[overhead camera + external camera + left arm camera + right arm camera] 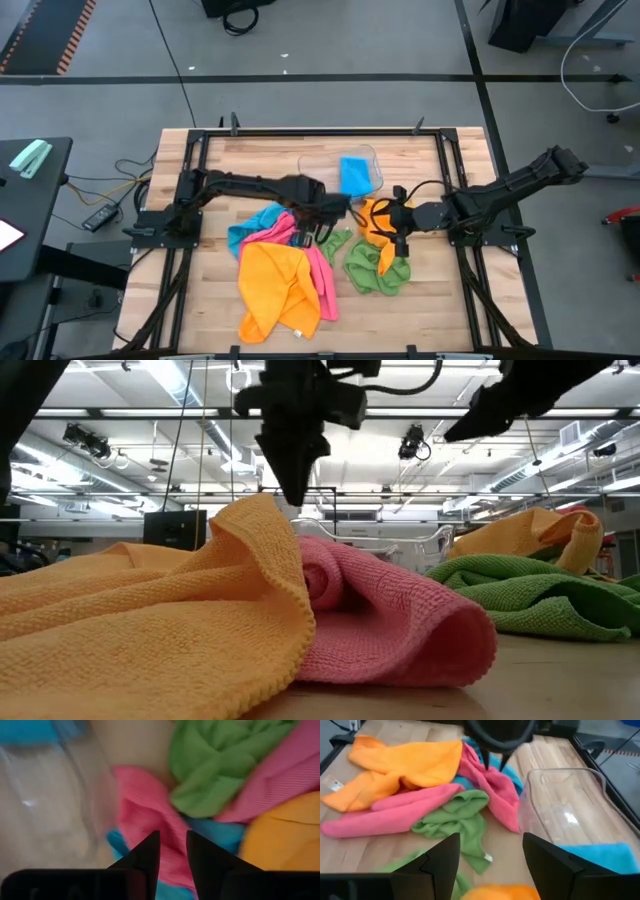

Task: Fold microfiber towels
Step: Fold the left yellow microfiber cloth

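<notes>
Left gripper (312, 218) reaching in from the left of the high view to frame centre, pointing down over the pink towel (316, 262), fingers a narrow gap apart with pink cloth showing between them; hard to tell whether anything is pinched. Right gripper (400, 232) coming in from the right, fingers part open and holding nothing, hovering by a small orange towel (377, 216) and a green towel (372, 268).

Large orange towel (272, 288) heaped at lower centre, a blue towel (252, 224) tucked under the pink one. From above: a clear plastic tray (325, 168) at upper centre with a folded blue towel (354, 175) inside. Low view alone: orange folds draped against rolled pink cloth, ceiling lights and beams behind. Left wrist view: tray wall close beside the pink towel.

Wooden table (450, 300) in a black frame, grey floor around
</notes>
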{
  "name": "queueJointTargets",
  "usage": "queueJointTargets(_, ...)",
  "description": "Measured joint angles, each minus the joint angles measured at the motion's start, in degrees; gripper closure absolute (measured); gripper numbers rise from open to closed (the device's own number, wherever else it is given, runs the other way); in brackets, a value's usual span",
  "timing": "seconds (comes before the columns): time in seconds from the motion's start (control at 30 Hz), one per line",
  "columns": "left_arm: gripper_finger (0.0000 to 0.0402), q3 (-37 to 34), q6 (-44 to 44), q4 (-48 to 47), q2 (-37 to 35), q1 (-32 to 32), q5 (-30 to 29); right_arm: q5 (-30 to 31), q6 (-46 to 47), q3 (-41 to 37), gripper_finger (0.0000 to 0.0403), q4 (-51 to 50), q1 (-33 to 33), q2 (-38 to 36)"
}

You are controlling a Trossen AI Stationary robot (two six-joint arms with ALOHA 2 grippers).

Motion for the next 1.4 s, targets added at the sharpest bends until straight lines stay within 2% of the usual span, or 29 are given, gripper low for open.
queueJointTargets(0.23, 0.031, 0.0, -10.9, -4.6, 0.0, -6.6, -0.6, -0.6, 0.3, -0.7, 0.0177, 6.8, 0.4, 3.5)
queueJointTargets(0.43, 0.0323, 0.0, -15.1, -5.5, 0.0, -13.6, -7.5, -3.4, 0.8, -0.6, 0.0177, 12.5, 0.3, 5.9)
queueJointTargets(0.67, 0.0335, 0.0, -22.3, -4.9, 0.0, -19.5, -12.7, -7.5, -2.2, -0.6, 0.0183, 19.0, 0.3, 10.3)
queueJointTargets(1.0, 0.036, -0.1, -23.0, -3.3, 0.0, -24.9, -21.5, -12.4, -6.9, -0.6, 0.0205, 24.5, 0.3, 14.7)
queueJointTargets(1.13, 0.0374, -4.0, -20.3, 2.8, 0.0, -25.4, -21.7, -12.6, -8.2, -0.6, 0.021, 25.4, 0.3, 14.6)
queueJointTargets(1.4, 0.0394, -16.7, -19.4, 12.8, -1.2, -25.5, -22.0, -12.6, -12.0, -0.6, 0.0219, 24.7, 0.4, 14.1)
